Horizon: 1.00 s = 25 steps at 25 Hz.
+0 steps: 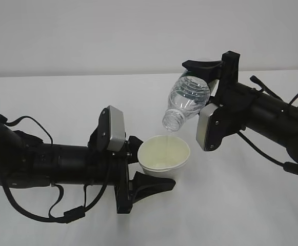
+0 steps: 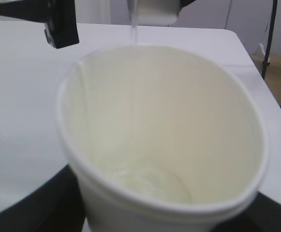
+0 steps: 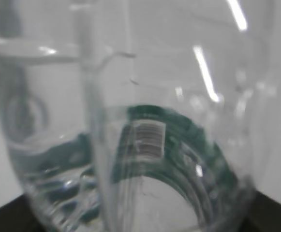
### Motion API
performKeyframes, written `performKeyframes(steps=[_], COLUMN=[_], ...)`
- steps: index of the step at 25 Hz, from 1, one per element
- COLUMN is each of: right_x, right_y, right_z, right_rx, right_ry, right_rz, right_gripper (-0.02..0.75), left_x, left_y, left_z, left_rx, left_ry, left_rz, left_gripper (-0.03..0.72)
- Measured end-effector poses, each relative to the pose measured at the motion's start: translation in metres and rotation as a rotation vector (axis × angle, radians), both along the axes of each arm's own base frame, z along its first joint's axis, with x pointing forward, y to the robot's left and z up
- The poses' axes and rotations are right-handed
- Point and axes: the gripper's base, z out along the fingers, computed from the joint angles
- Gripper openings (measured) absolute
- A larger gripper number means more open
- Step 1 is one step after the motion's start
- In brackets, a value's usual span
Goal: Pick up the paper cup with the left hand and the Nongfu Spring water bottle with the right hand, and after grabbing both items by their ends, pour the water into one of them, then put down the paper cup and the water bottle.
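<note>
**Pour under way; set-down outstanding**

Left hand (image 1: 138,169) is clamped on the cup (image 1: 163,156), held clear of the bench (image 1: 231,205). Right hand (image 1: 210,82) grips the bottle (image 1: 186,101) by its base, tilted mouth-down just above the cup rim. A thin stream of water (image 2: 133,29) enters the cup. Both pick-ups done; finishing the pour and putting both items down remain.

We note 2 black arms. Left hand (image 1: 138,171): matte black tube body, black cables looped under and over it, grey rounded-rect block nr wrist, 2 black fingers. Right hand (image 1: 210,77): same black build, light grey plate w/ small dark screws at wrist, thin black cables along forearm.
</note>
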Motion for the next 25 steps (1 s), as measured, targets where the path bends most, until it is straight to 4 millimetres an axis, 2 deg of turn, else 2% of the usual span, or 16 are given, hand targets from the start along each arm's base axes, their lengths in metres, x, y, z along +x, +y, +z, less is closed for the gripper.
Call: performKeyframes(steps=[25], right_x=[0.0], right_y=[0.0], right_z=[0.0], right_rx=[-0.014], right_ry=[-0.012], right_rz=[0.0], right_gripper=[0.483], left_x=[0.0], left_y=[0.0], left_z=[0.0], left_rx=[0.0], left_ry=[0.0], left_rz=[0.0], left_gripper=[0.477])
